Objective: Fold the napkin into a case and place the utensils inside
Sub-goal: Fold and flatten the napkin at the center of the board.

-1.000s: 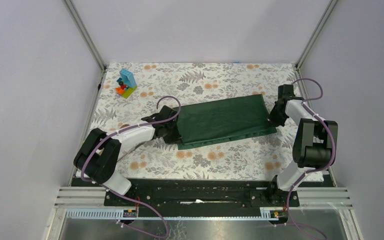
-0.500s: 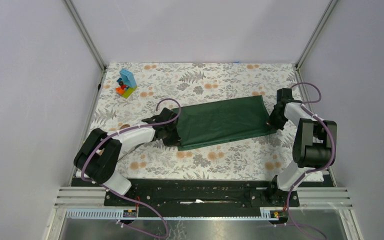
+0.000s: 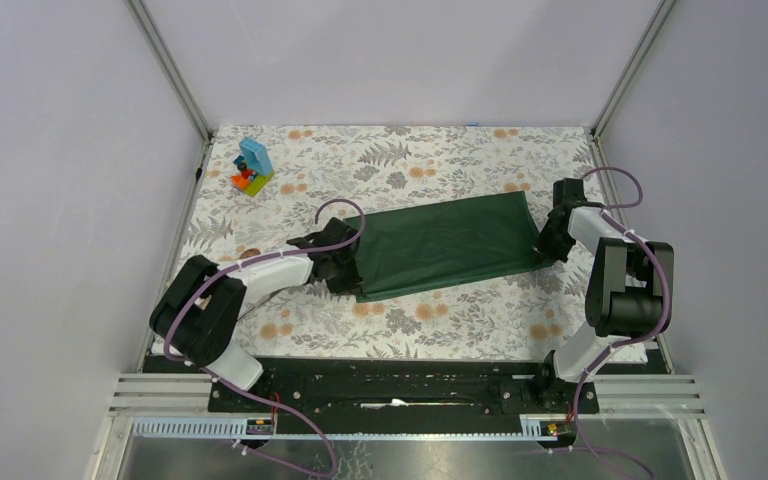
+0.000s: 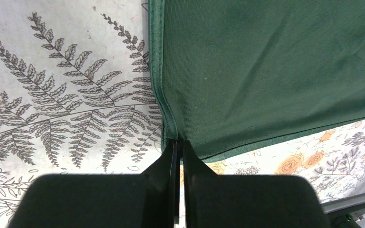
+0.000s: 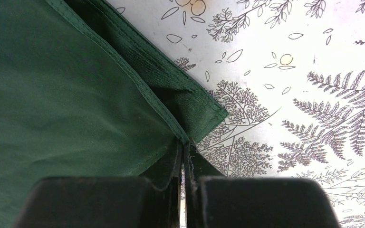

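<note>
Plain pale walls (image 3: 400, 60) close in a desk (image 3: 410, 155) covered in a grey fern and orange flower print. A small stack of coloured toy blocks (image 3: 252, 167) stands in the upper left corner of the desk, well apart from everything else.

The dark green napkin (image 3: 445, 245) lies across the middle of the frame as a long folded band, slightly tilted, with its right end higher in the picture than its left.

The left pincer (image 3: 345, 272) sits at the band's lower left end. In the left wrist view its two black fingers are pressed together on the stitched hem, right where the side edge meets the near edge, so it is pinching the napkin.

The right pincer (image 3: 543, 243) is at the band's right end. In the right wrist view its fingers are likewise pressed together, nipping the hem of the upper layer. There a lower layer of the same cloth shows beneath, its corner poking out onto the printed desk just beside the fingers.
</note>
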You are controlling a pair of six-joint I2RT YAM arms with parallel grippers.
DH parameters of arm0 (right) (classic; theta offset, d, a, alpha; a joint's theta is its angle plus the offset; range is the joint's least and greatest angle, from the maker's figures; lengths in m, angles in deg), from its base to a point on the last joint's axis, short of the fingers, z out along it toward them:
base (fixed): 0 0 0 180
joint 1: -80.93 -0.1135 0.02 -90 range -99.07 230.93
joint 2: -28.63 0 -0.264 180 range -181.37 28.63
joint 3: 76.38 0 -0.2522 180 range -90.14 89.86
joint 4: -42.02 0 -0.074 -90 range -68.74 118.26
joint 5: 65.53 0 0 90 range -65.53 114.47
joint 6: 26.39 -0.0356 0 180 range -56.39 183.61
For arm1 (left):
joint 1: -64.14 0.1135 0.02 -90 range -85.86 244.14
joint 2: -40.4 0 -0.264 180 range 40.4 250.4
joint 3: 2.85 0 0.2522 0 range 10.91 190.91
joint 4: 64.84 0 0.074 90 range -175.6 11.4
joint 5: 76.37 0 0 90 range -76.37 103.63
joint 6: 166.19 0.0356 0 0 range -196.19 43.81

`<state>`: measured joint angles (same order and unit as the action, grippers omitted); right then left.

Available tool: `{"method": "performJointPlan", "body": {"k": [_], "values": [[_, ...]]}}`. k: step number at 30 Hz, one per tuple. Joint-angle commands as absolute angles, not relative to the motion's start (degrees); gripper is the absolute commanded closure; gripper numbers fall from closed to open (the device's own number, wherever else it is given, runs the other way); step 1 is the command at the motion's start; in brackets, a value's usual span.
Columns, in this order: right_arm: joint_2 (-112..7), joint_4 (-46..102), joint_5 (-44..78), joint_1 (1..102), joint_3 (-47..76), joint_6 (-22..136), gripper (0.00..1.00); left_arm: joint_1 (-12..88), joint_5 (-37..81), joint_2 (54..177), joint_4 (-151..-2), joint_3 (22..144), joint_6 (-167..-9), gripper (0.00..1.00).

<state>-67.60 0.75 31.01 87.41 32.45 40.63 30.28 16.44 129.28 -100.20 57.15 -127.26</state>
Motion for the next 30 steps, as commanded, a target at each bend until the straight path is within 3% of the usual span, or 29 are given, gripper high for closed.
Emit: {"method": "performJointPlan", "body": {"k": [1, 30], "values": [[-65.95, 1.5, 33.67, 87.25, 32.38, 40.07, 0.99, 30.13, 14.24, 130.33, -101.95, 57.14, -126.78, 1.0], [-67.18, 2.24, 33.38, 87.26, 32.49, 40.11, 0.97, 28.03, 14.65, 124.52, -105.39, 55.74, -129.42, 1.0]]}}
